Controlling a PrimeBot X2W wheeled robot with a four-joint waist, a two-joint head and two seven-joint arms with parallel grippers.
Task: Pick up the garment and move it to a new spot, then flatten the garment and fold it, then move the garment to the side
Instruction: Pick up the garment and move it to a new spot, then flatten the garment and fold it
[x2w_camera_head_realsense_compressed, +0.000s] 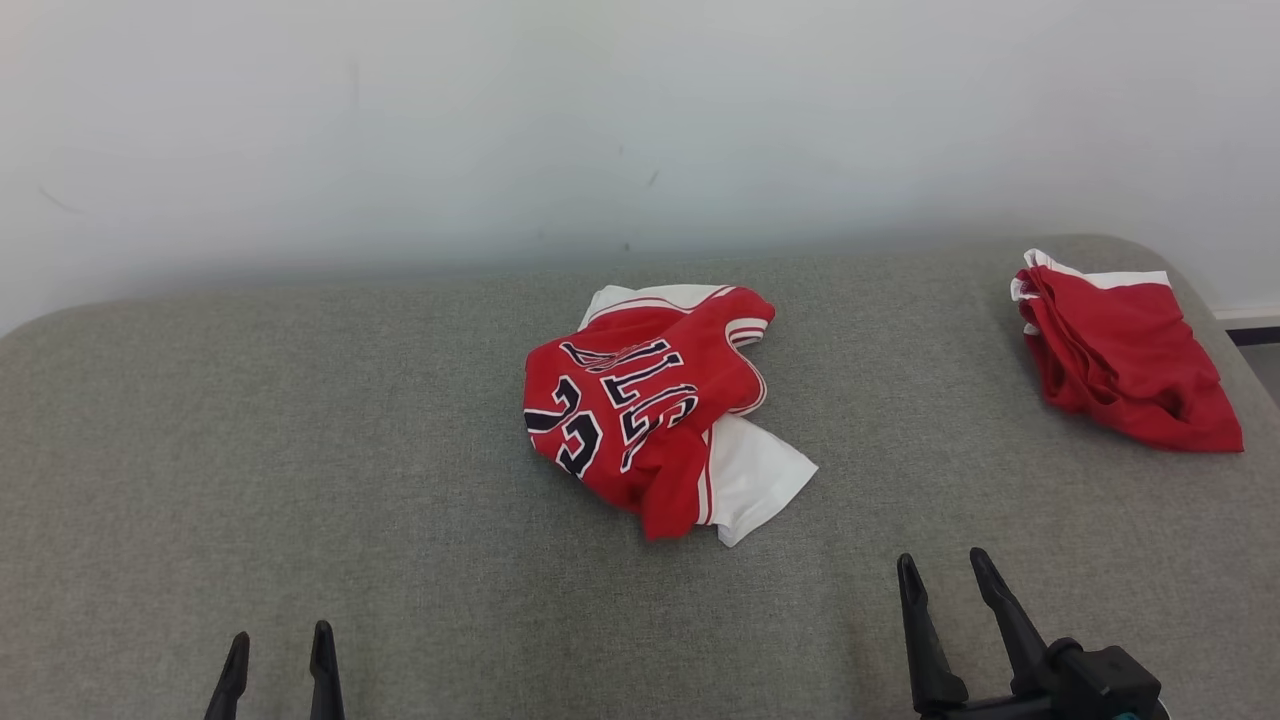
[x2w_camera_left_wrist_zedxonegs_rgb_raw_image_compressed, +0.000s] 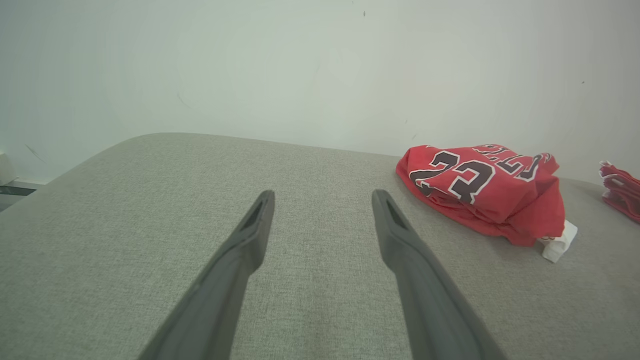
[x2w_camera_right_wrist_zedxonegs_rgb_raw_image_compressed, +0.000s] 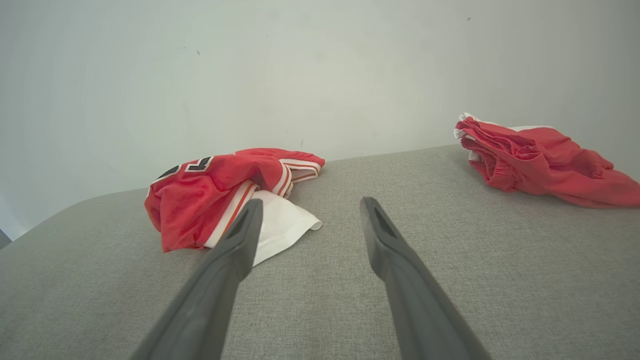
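Head view: red jersey (x2w_camera_head_realsense_compressed: 640, 410) lies crumpled at mid-width on the grey padded surface (x2w_camera_head_realsense_compressed: 300, 450), black numerals up, with a white part sticking out at its near right side. Its far side sits close to the surface's back edge, which runs along the white wall (x2w_camera_head_realsense_compressed: 600, 120). A second red garment (x2w_camera_head_realsense_compressed: 1120, 360) is bunched at the far right corner beside the rounded edge, well apart from the jersey. Left gripper (x2w_camera_head_realsense_compressed: 281, 632) is at lower left, fingers spread wide and holding nothing; a wide stretch of grey surface lies between it and the jersey. Right gripper (x2w_camera_head_realsense_compressed: 941, 555) is at lower right, likewise spread and empty, its tips near the jersey's white corner but not touching.
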